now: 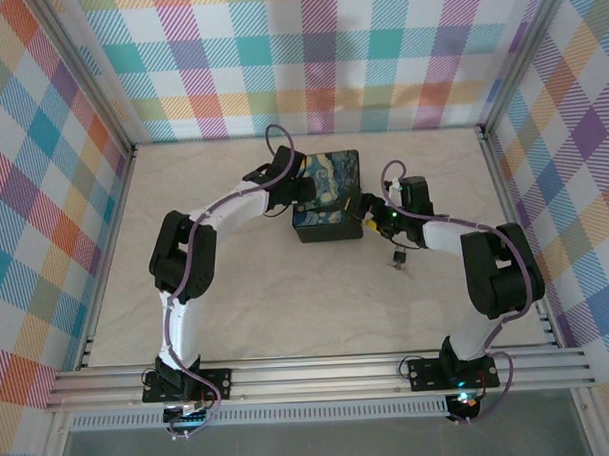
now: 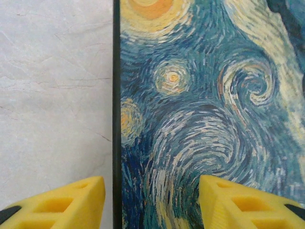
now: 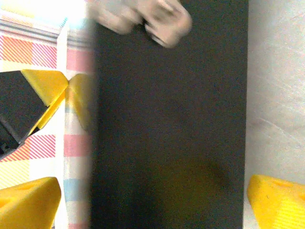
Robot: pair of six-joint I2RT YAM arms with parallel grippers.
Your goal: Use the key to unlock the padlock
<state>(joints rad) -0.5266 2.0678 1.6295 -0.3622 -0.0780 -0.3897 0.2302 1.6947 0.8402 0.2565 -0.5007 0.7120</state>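
The black box with the blue-and-yellow painted lid [image 1: 328,187] sits mid-table. My left gripper [image 2: 151,202] hovers open over the lid's left edge, one yellow finger [image 2: 66,202] above the table and the other above the lid [image 2: 200,95]. My right gripper [image 3: 153,200] is open wide and close against the box's black side wall [image 3: 171,124]. A blurred grey metal piece [image 3: 152,19] at the top of that wall may be the box's latch. The key [image 1: 399,264], a tiny silvery piece, lies on the table beside the right arm, apart from both grippers.
Plaid walls and metal rails [image 1: 320,373] enclose the pale tabletop [image 1: 287,309]. The left gripper's yellow fingers [image 3: 47,90] appear past the box in the right wrist view. Open table lies in front of the box.
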